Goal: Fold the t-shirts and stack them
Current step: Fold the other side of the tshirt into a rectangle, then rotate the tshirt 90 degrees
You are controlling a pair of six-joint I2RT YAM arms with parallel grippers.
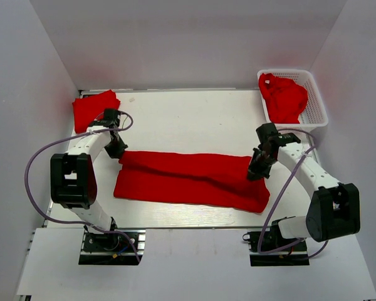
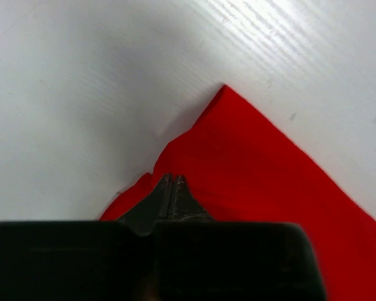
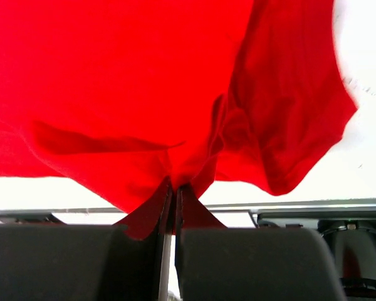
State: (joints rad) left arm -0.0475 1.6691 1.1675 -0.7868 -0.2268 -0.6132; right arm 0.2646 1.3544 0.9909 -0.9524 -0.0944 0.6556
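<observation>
**No readable text in any view**

No word, number, brand or sign can be read in the three views. The red cloth of the t-shirts (image 1: 194, 179) is seen plain. Nothing legible is found on the white basket (image 1: 316, 110) or on the table (image 1: 188, 119).

- The middle t-shirt (image 1: 191, 179) is plain bright red. It lies as a long band across the centre of the top view, running left to right. It is doubled over lengthwise, with the upper layer overlapping the lower one. Its upper-left corner comes to a flat point and its right end is bunched and lifted in loose folds.
- The folded t-shirt (image 1: 94, 108), the same red, sits as a compact packet at the upper left.
- The crumpled t-shirt (image 1: 283, 97), also red, is a rumpled heap at the upper right.
</observation>
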